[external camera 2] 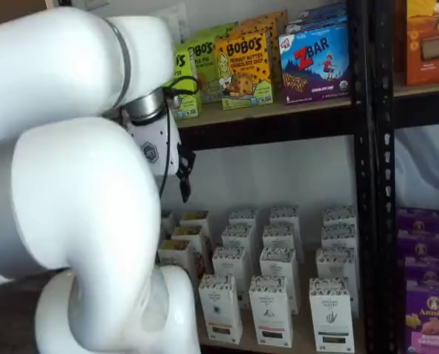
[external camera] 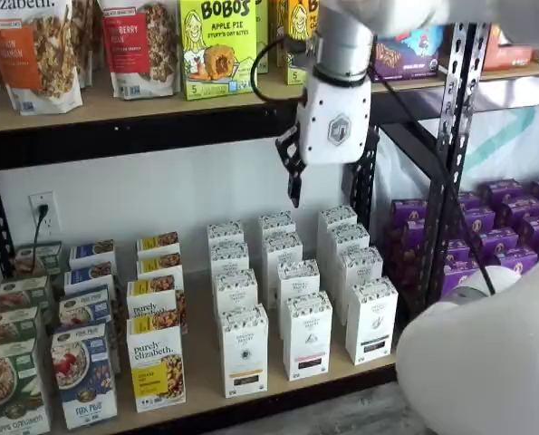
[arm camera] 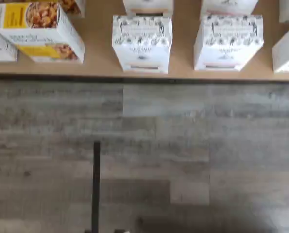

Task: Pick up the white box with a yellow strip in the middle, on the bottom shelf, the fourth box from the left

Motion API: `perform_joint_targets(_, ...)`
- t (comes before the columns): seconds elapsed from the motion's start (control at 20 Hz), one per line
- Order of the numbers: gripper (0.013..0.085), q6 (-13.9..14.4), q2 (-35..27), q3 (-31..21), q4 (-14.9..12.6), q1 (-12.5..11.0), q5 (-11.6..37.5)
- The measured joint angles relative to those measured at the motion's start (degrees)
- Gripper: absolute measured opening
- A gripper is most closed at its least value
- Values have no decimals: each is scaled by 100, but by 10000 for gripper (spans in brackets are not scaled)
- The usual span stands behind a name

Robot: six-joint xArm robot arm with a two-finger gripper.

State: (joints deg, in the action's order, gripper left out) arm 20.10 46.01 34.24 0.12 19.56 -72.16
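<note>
The white box (external camera: 244,352) stands upright at the front of the bottom shelf (external camera: 201,373), with its long axis vertical. Its narrow front, with the yellowish band low down, faces outward to the floor side. The wrist view shows its speckled top (arm camera: 142,30) close to the shelf's front edge.

Directly behind it, more white cartons (external camera: 235,288) stand one after another in a line toward the wall. On one side is the wider purely elizabeth box (external camera: 156,370), with a strip of bare board between them. On the other side is a similar white carton with a pink band (external camera: 307,335), near but not touching.

Above the box tops there is free room up to the upper shelf (external camera: 115,109). In front of the edge is only the grey plank floor (arm camera: 183,145).

The gripper (external camera: 293,177) hangs well above the cartons, in front of the white wall. Its black fingers are seen from the side, spread fully apart, and they hold nothing.
</note>
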Motion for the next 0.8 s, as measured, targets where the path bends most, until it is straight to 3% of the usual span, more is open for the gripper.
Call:
perform_joint_targets(0.05,850,186,-70,-160,-256,100,349)
perform_joint_targets(0.2,850,-161,-285,-418,156,-94,859)
perform_joint_targets(0.45,850,-314,-738,-647,244,-176,1574)
perform_joint_targets(0.8,850,-530,-1305,-723,394,-276,2195)
